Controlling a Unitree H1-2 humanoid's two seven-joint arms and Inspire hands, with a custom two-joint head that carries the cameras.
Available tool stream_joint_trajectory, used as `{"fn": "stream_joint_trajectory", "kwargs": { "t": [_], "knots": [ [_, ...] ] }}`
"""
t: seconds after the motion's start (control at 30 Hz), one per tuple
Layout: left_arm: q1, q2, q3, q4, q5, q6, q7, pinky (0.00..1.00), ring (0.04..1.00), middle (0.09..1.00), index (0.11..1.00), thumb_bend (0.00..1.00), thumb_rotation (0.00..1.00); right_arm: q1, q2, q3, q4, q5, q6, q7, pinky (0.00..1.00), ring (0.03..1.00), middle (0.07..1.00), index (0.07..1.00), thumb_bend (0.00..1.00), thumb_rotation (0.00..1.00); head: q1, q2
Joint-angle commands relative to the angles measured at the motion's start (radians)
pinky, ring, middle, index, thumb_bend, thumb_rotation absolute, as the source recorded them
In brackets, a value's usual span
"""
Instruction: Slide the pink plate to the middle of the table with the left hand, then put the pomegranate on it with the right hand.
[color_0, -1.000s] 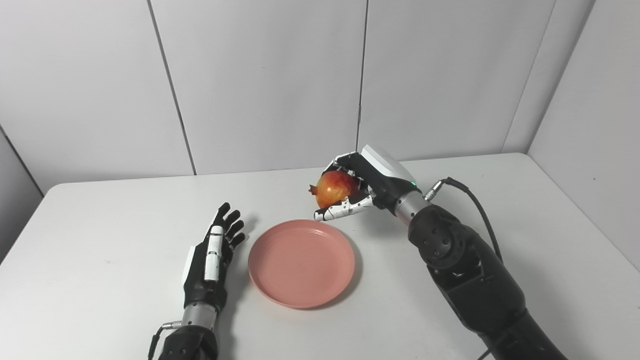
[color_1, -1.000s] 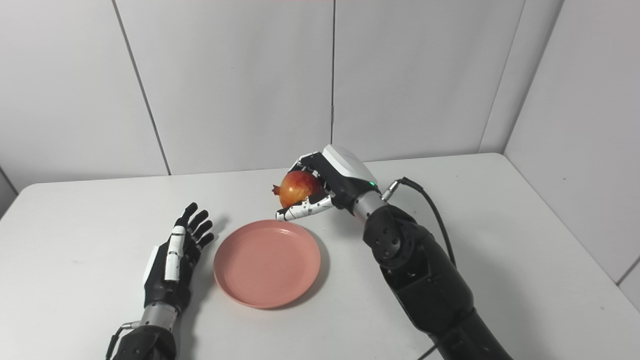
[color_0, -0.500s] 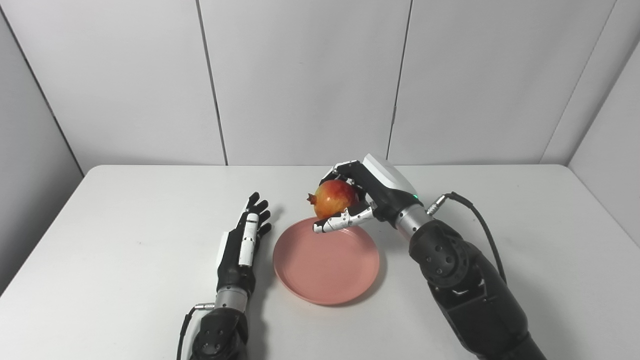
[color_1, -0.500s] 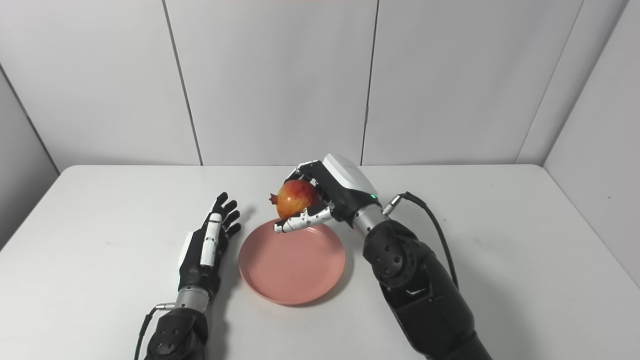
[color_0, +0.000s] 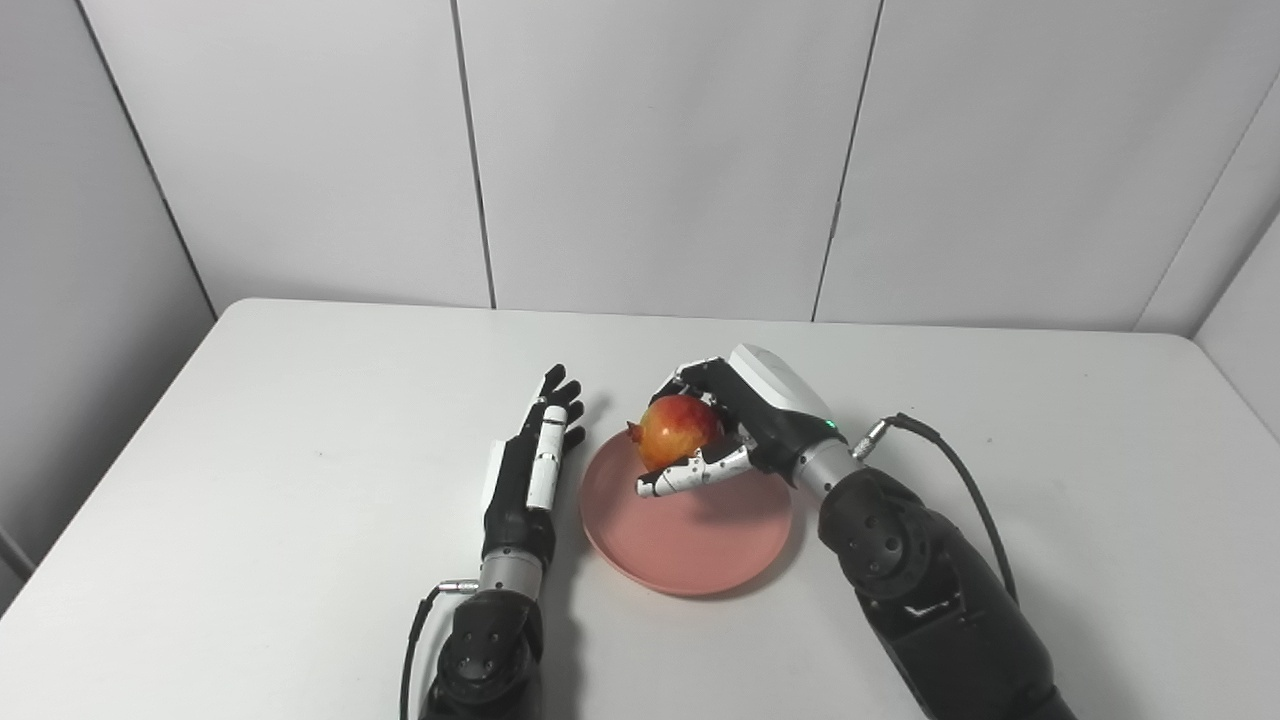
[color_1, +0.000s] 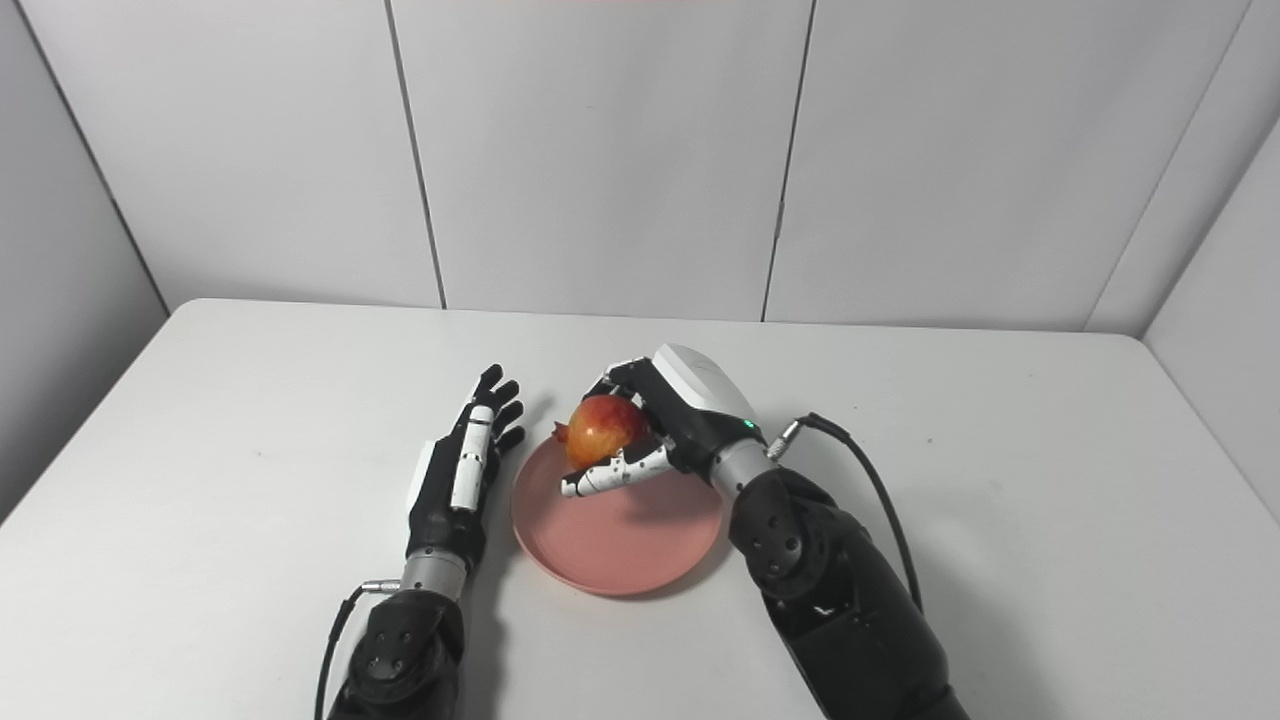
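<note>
The pink plate (color_0: 700, 540) lies flat near the middle of the white table. Above its far part my right hand (color_0: 745, 420) is shut on the red-and-yellow pomegranate (color_0: 678, 431), fingers over the top and thumb under it. The fruit hangs a little above the plate; whether it touches I cannot tell. My left hand (color_0: 532, 470) rests open on the table just left of the plate's rim, fingers straight and pointing away. The same scene shows in the right eye view, with the pomegranate (color_1: 606, 428) over the plate (color_1: 630, 545).
The white table (color_0: 250, 450) is boxed in by grey wall panels at the back and on both sides. A black cable (color_0: 950, 470) loops from my right wrist over the tabletop.
The camera has swung, shifting the whole picture right. My right hand has carried the pomegranate from beyond the plate's far rim to over the plate and lower. The left hand stays put.
</note>
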Motion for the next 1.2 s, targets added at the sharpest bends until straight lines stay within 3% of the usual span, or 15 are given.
{"fn": "stream_joint_trajectory", "kwargs": {
  "t": [0.0,0.27,0.63,0.83,1.03,1.17],
  "knots": [
    [-0.006,-0.015,-0.005,0.024,0.003,-0.006,0.011,0.90,0.918,0.924,0.915,0.41,1.00,-0.031,0.005,-0.003,-0.010,-0.006,-0.051,-0.024,0.28,0.349,0.420,0.489,0.39,0.25,0.005,0.003],
    [-0.010,-0.017,-0.004,0.020,0.003,0.002,0.013,0.88,0.911,0.918,0.911,0.39,1.00,-0.016,-0.009,0.029,0.021,-0.034,-0.075,-0.030,0.26,0.335,0.415,0.503,0.39,0.16,0.006,0.013],
    [-0.009,-0.013,-0.007,0.014,-0.001,0.004,0.003,0.89,0.916,0.924,0.918,0.40,1.00,-0.006,-0.018,0.049,0.067,-0.077,-0.105,-0.047,0.26,0.336,0.420,0.500,0.41,0.13,0.004,0.020],
    [-0.012,-0.013,-0.006,0.015,-0.003,0.010,0.005,0.88,0.912,0.920,0.914,0.40,1.00,-0.006,-0.029,0.055,0.077,-0.109,-0.128,-0.072,0.33,0.417,0.510,0.639,0.41,0.15,0.002,0.025],
    [-0.011,-0.013,-0.008,0.012,0.001,0.016,0.005,0.89,0.913,0.920,0.914,0.40,1.00,-0.006,-0.038,0.058,0.081,-0.144,-0.152,-0.093,0.32,0.406,0.498,0.627,0.42,0.14,0.002,0.025],
    [-0.011,-0.013,-0.008,0.010,-0.002,0.015,0.003,0.89,0.916,0.923,0.916,0.40,1.00,-0.008,-0.046,0.065,0.081,-0.173,-0.164,-0.109,0.36,0.452,0.544,0.654,0.43,0.14,0.001,0.026]
  ]
}}
